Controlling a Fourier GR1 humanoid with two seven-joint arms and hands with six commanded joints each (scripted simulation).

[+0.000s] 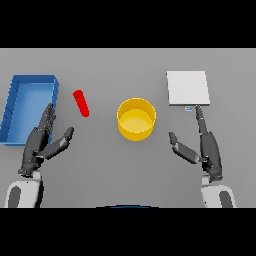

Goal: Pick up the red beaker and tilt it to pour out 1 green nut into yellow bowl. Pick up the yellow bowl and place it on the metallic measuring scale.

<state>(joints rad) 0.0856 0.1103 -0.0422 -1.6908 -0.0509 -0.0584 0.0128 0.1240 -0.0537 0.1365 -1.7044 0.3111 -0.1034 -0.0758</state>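
The yellow bowl [136, 119] stands upright near the middle of the grey bench [125, 170], its round mouth facing up, and everything else can be placed from it. To its left, a short way off and not touching it, is the red beaker [81, 103]; it stands upright. Whether anything is inside the beaker cannot be made out; the bowl looks empty. Further left of the bowl, beyond the beaker, sits a blue tray [15, 97] with raised walls, set at a slight angle. To the right of the bowl and somewhat further from the robot rests the metallic measuring scale [187, 87], a pale square plate with a small light panel at its near edge. The left hand [41, 142] is left of the bowl and nearer the robot, just beside the tray's near right corner; its fingers [47, 117] are straight and spread, the thumb held apart, holding nothing. The right hand [207, 150] is right of the bowl and nearer the robot, its fingers [200, 115] stretched out straight toward the scale's near edge, the thumb angled toward the bowl, also holding nothing.
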